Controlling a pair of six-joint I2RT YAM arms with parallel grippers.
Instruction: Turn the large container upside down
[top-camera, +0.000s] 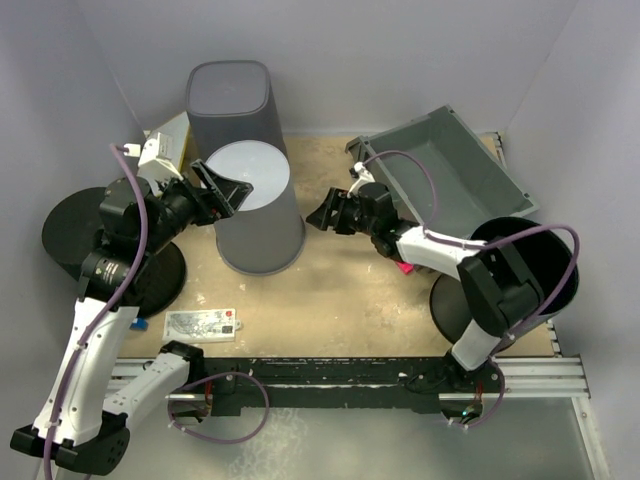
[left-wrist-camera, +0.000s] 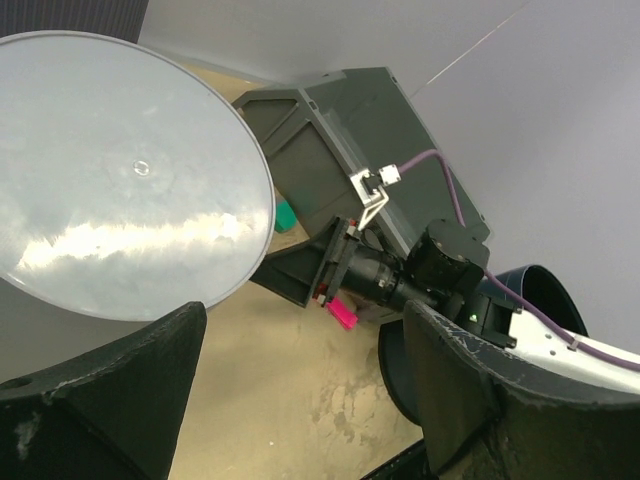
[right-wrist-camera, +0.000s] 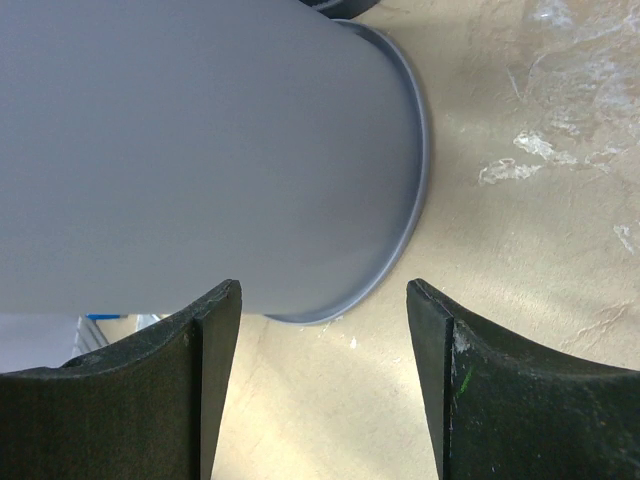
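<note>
The large container (top-camera: 258, 215), a tall grey bucket, stands on the table left of centre with its flat pale base up and its rim on the wood. My left gripper (top-camera: 238, 196) is open beside the top of it. In the left wrist view the base (left-wrist-camera: 120, 180) fills the upper left, outside the spread fingers (left-wrist-camera: 480, 400). My right gripper (top-camera: 316, 214) hovers open to the container's right, apart from it. The right wrist view shows the wall (right-wrist-camera: 200, 150) and rim just beyond the gripper (right-wrist-camera: 325, 380), with nothing between the jaws.
A second, darker grey container (top-camera: 230, 95) stands behind the first. A grey bin (top-camera: 450, 170) leans at the back right. A pink object (top-camera: 405, 267) lies under the right arm, and a white card (top-camera: 203, 323) lies near the front edge. Black discs (top-camera: 70, 225) flank the table.
</note>
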